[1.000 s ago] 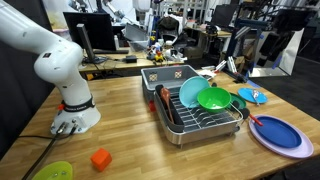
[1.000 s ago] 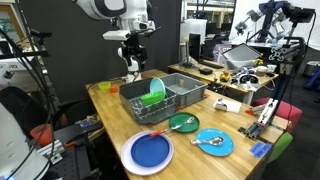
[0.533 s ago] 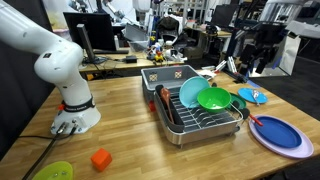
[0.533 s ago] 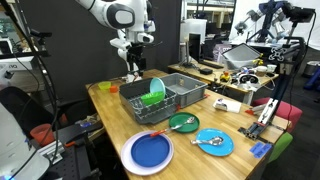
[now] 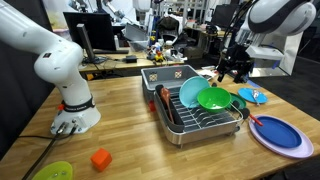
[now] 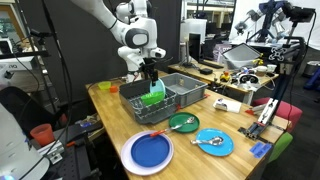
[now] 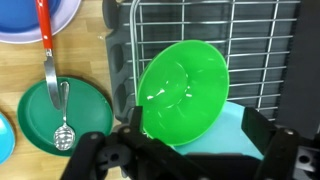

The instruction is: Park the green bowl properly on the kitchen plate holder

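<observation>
Green bowl (image 7: 182,92) leans tilted in the kitchen plate holder (image 7: 250,40) against the teal dish (image 7: 235,125); the gripper (image 7: 187,152) hovers above, jaws wide and empty, and a careless descent could knock it flat

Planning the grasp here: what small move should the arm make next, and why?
Probably lower the open gripper onto the upper rim of the green bowl: it hangs empty above the bowl, which sits tilted beside the teal dish in the plate holder.
</observation>
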`<state>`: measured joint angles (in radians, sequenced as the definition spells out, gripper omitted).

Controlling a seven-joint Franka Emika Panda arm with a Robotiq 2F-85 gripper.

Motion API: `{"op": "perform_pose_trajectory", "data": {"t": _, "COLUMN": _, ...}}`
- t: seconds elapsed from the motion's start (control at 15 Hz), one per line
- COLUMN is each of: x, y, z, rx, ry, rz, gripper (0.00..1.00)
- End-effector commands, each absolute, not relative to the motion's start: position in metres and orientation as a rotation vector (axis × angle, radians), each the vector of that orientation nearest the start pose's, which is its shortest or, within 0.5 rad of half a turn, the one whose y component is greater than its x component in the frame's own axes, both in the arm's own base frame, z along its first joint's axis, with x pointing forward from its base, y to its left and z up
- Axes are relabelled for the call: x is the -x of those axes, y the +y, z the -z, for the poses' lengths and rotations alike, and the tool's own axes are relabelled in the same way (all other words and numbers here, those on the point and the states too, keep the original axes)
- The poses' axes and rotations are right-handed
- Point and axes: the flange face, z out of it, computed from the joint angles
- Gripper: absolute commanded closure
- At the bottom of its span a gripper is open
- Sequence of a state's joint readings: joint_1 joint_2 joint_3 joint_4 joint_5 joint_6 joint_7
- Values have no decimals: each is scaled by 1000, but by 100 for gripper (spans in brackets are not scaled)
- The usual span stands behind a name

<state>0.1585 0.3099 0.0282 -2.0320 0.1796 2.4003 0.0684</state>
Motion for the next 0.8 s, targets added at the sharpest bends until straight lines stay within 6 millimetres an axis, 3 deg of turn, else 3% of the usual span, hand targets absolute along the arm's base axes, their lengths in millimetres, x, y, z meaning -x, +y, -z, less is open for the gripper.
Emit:
{"op": "perform_pose_trajectory", "data": {"t": 0.0, "x": -605, "y": 113, "z": -273, "rx": 3049, "ry": -54, "rz": 88, "gripper": 0}}
{"op": "perform_pose_trajectory", "data": {"t": 0.27, "x": -607, "y": 119, "z": -249, "rx": 3093, "ry": -218, "rz": 60, "gripper": 0}}
{"op": "perform_pose_trajectory", "data": {"t": 0.73, "x": -615, "y": 120, "z": -230, "rx": 3141, "ry": -291, "rz": 46, "gripper": 0}}
